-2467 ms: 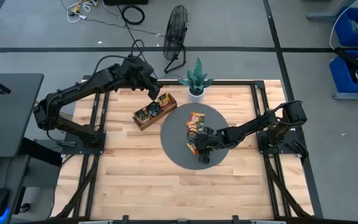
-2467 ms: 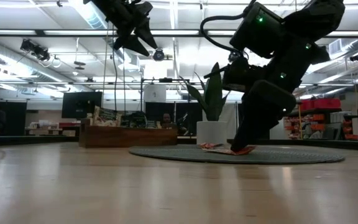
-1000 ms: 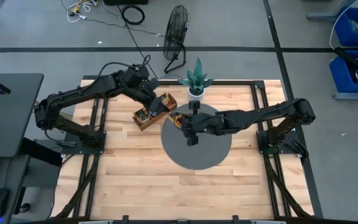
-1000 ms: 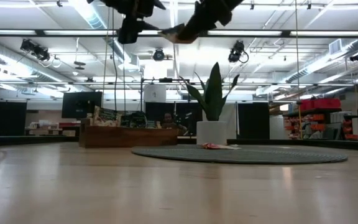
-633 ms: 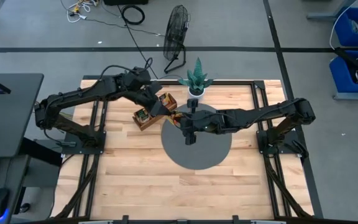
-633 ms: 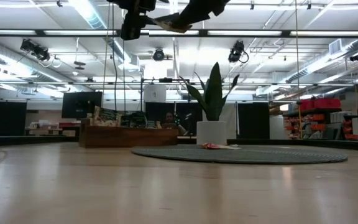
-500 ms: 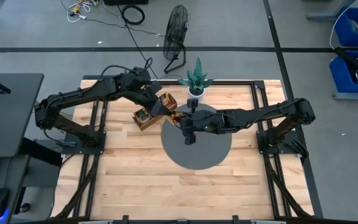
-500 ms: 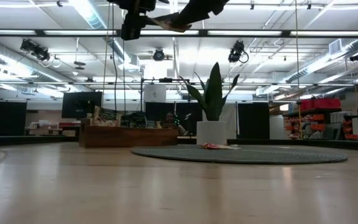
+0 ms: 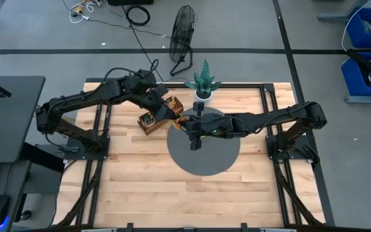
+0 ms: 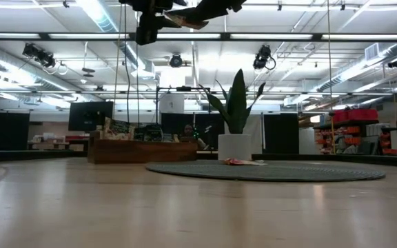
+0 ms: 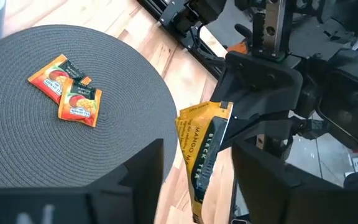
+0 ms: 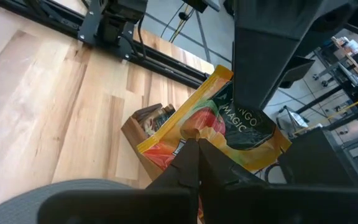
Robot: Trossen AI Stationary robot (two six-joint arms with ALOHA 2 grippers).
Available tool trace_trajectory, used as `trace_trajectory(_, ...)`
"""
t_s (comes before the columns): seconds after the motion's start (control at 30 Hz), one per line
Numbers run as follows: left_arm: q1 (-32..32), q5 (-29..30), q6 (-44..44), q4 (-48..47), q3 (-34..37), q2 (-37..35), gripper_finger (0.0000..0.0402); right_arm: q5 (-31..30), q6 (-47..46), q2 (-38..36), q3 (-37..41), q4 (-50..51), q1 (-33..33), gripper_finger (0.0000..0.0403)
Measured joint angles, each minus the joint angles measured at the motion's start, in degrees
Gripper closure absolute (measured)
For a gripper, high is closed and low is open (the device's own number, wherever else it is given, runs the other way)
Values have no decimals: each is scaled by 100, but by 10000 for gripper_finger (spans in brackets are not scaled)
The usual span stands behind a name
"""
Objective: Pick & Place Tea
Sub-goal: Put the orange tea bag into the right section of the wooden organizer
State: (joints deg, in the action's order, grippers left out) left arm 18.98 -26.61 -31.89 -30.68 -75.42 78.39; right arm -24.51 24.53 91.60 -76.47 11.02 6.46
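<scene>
A pale wood table (image 9: 172,193) under ceiling strip lights carries a round grey mat (image 9: 205,158) at centre frame. Just up-left of centre, above the mat's upper-left edge, both tools meet. The right tool (image 12: 197,146) is pinched tight on one corner of an orange sachet (image 11: 204,155), held in the air. The left tool (image 11: 194,162) straddles that sachet, fingers parted either side of it, not visibly touching. The sachet hangs edge-on between the left fingers, so this looks like a handover. The tray (image 9: 154,116) lies just left of them, nearer the left arm. Two more sachets (image 11: 67,93) lie on the mat.
</scene>
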Motion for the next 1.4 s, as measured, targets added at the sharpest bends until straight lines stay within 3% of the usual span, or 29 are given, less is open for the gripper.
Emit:
trace_trajectory(0.4, 13, 23, 445, -13, 0, 4, 390, 9, 0, -5, -7, -5, -56, 403)
trace_trajectory(0.63, 17, 331, 709, -13, 0, 4, 397, 75, -2, -5, -8, 27, -69, 393)
trace_trajectory(0.9, 17, 740, 971, -11, 4, 4, 398, 118, -52, -8, -11, 387, -66, 322)
trace_trajectory(1.17, 265, 2123, 1975, -523, 0, 154, 399, 177, -832, -223, -7, 1249, -59, 262)
trace_trajectory(1.4, 799, 2216, 2510, -326, 2, 827, 399, 153, -1639, -507, -7, 1442, -61, 253)
